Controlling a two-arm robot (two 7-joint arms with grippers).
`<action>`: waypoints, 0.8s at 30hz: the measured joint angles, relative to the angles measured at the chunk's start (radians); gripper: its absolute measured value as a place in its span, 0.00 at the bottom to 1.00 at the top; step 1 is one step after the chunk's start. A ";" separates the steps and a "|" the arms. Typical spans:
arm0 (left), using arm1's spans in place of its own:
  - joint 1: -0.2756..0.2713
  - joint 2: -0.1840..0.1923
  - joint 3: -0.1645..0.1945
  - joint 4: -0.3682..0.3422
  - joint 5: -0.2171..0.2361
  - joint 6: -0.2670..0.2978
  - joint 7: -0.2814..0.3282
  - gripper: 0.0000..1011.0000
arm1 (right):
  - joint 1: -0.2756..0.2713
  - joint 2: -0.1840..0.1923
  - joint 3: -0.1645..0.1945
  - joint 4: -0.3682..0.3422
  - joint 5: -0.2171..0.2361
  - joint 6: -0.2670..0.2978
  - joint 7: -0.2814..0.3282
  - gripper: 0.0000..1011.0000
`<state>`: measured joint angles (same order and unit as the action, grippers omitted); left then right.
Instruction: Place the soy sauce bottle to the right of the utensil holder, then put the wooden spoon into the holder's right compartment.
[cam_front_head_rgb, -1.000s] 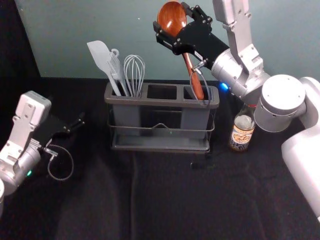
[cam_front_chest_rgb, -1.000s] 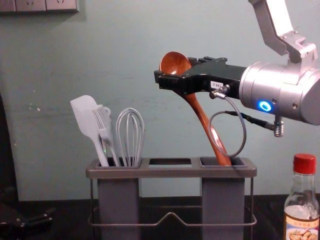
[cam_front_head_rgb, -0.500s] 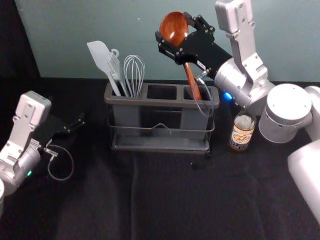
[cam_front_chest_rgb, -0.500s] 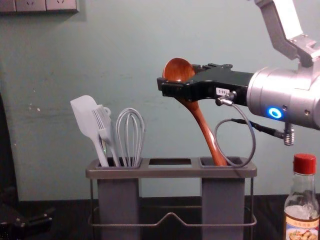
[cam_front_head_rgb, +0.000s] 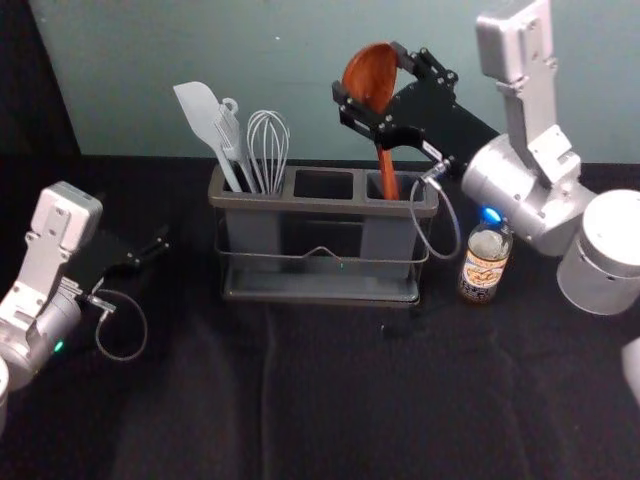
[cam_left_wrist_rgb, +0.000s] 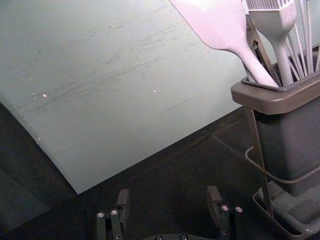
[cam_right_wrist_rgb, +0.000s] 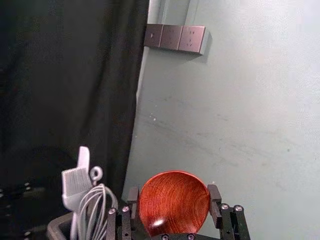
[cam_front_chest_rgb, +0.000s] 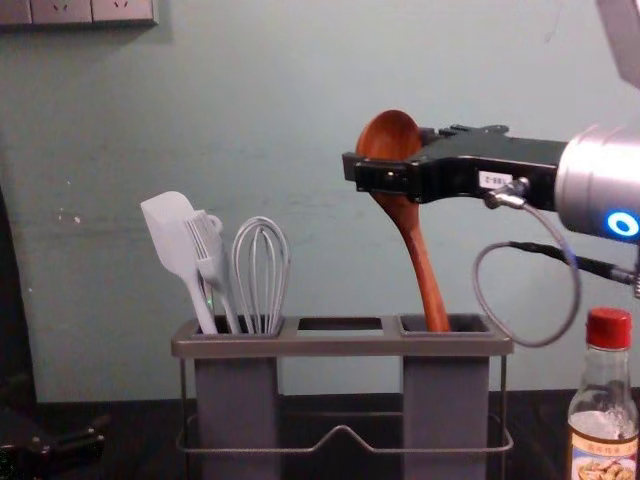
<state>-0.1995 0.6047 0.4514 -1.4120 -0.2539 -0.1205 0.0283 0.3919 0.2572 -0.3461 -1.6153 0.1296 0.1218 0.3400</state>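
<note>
Left end effector (cam_front_head_rgb: 155, 248) parked low at the left over the dark-covered counter (cam_front_head_rgb: 330, 400), beside the holder and well apart from it; left wrist view gives its fingers spread, nothing between them, so released. Wall sockets (cam_front_chest_rgb: 92, 11) up at the chest view's upper left. Next, utensil holder (cam_front_chest_rgb: 343, 345) standing on the counter, grey, wire rail across the front, tray (cam_front_head_rgb: 320, 288) underneath. Its left compartment has the spatula (cam_front_chest_rgb: 178, 240) leaning out to the left, then the brush (cam_front_chest_rgb: 205, 250), a ring-topped utensil (cam_front_head_rgb: 231, 104) partly hidden behind it, and the whisk (cam_front_chest_rgb: 260, 275), all heads up. Middle compartment (cam_front_head_rgb: 323, 184): no utensil sticking out. Right compartment (cam_front_chest_rgb: 445, 390): wooden spoon (cam_front_chest_rgb: 388, 135) with its handle down inside past the rim, bowl up high above the holder, whole spoon tilted a bit, bowl end toward the left. Right end effector (cam_front_head_rgb: 370, 74) is up at bowl height above the holder, reaching in from the right, grasping the wooden spoon; right wrist view puts one finger on each side of the bowl, both against it. Its arm comes in from the right, wrist raised, cable loop hanging under it. Last, far right, soy sauce bottle (cam_front_head_rgb: 483, 270) upright on the counter, just to the right of the utensil holder, not touching it, red cap (cam_front_chest_rgb: 608, 328) on, label toward the chest camera.
</note>
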 joint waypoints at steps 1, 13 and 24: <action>0.000 0.000 0.000 0.000 0.000 0.000 0.000 0.99 | -0.005 0.005 0.002 -0.008 0.005 0.005 0.003 0.83; 0.000 0.000 0.000 0.000 0.000 0.000 0.000 0.99 | -0.042 0.048 0.003 -0.036 0.054 0.037 0.023 0.83; 0.000 0.000 0.000 0.000 0.000 0.000 0.000 0.99 | -0.057 0.056 -0.003 -0.025 0.060 0.040 0.001 0.83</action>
<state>-0.1995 0.6047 0.4514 -1.4120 -0.2539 -0.1205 0.0283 0.3345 0.3134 -0.3490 -1.6407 0.1892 0.1618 0.3414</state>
